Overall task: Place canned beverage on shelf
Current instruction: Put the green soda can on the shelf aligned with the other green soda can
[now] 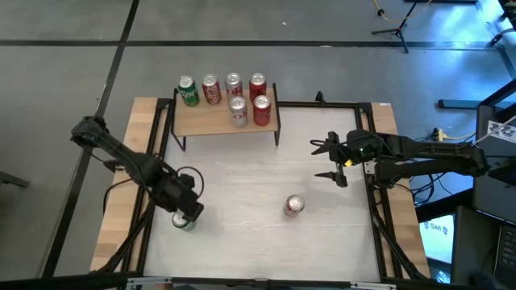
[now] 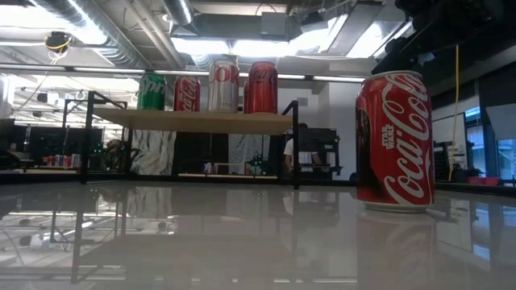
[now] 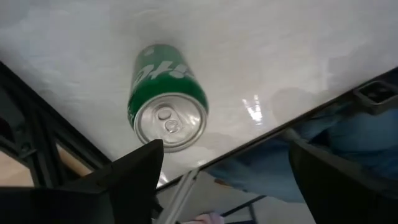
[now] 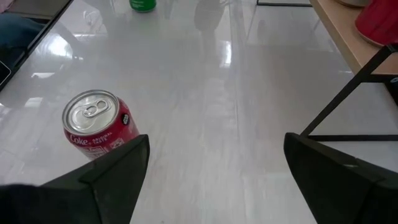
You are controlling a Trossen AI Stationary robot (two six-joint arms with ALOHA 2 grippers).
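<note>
A green can stands upright on the white tabletop near its left edge. My left gripper hangs open just above it, pointing steeply down, its fingers clear of the can. A red Coca-Cola can stands upright on the table toward the near side. My right gripper waits open at the right, aimed across the table, beyond the red can. The shelf, a light-wood board on black legs, stands at the far side with several cans on it.
A black frame rail and wooden side strips border the table beside my left arm. The shelf's black leg stands ahead of my right gripper. Bare white tabletop lies between the shelf and the two loose cans.
</note>
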